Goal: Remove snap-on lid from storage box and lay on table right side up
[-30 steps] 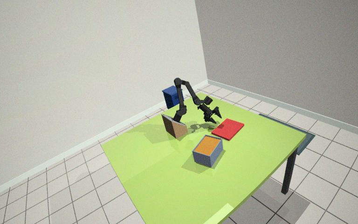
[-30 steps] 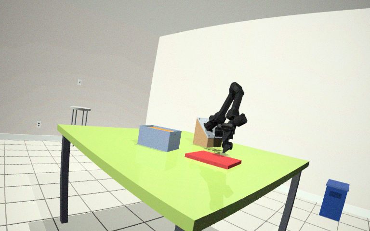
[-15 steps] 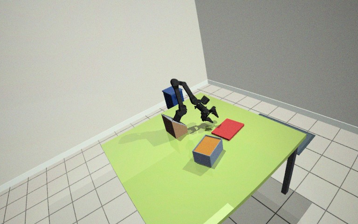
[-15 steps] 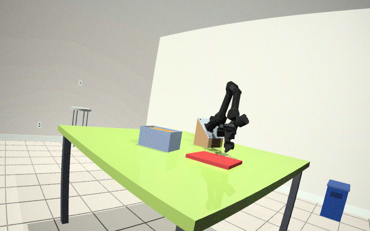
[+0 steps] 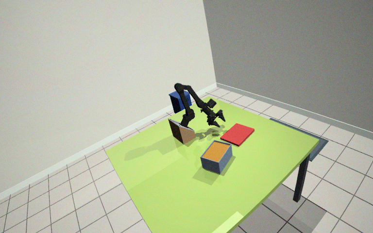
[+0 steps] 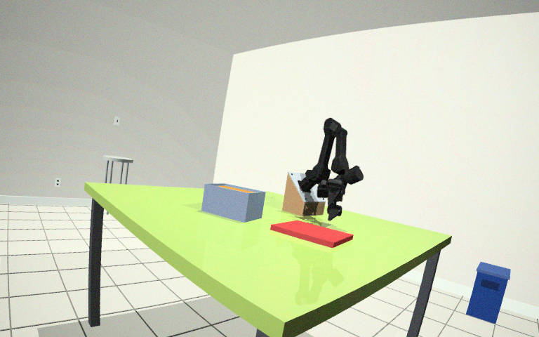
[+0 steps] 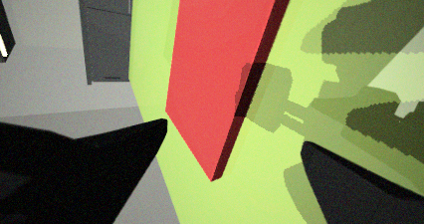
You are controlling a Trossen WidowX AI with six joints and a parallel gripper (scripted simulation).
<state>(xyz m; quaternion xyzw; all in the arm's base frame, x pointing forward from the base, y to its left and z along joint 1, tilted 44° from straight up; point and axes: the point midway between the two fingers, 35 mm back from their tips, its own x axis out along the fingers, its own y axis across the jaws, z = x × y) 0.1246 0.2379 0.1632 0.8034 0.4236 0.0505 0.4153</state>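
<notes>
The red lid (image 5: 237,133) (image 6: 311,232) (image 7: 219,65) lies flat on the green table (image 5: 168,184) (image 6: 172,217), apart from the box. The blue-grey storage box (image 5: 216,157) (image 6: 232,202) stands open, its orange inside showing. My gripper (image 5: 219,120) (image 6: 333,212) (image 7: 233,135) is open and empty. It hangs a little above the table beside the lid's near edge, not touching it.
A brown wedge-shaped block (image 5: 181,132) (image 6: 300,196) holds the arm's base on the table. A blue bin (image 5: 177,99) (image 6: 488,292) stands on the floor by the wall. A stool (image 6: 117,166) stands behind the table in the exterior view.
</notes>
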